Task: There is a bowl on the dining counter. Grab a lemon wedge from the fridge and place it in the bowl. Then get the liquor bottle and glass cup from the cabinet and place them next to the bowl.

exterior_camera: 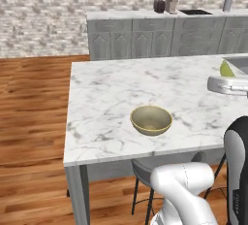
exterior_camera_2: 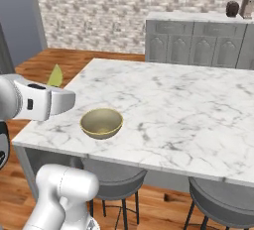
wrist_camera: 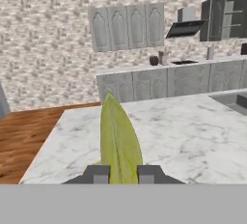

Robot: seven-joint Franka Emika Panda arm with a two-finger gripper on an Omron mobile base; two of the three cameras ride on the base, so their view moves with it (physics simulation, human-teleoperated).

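My gripper (wrist_camera: 123,174) is shut on a yellow-green lemon wedge (wrist_camera: 119,138), which stands upright between the two dark fingertips. The same lemon wedge (exterior_camera: 226,69) pokes up behind my hand at the right edge of the left base view and, as the lemon wedge (exterior_camera_2: 55,77), at the left of the right base view. An olive-tan bowl (exterior_camera: 151,120) sits near the front edge of the white marble dining counter (exterior_camera: 111,88), with nothing in it. In the right base view my hand hovers just left of and above the bowl (exterior_camera_2: 101,123). The liquor bottle, glass cup and fridge are out of view.
Grey stools (exterior_camera_2: 114,172) are tucked under the counter's front edge. A sink (wrist_camera: 234,100) is set into the counter at the right. Grey base cabinets (exterior_camera: 145,42) line the brick back wall, and an upper cabinet (wrist_camera: 224,18) stands open beside the range hood.
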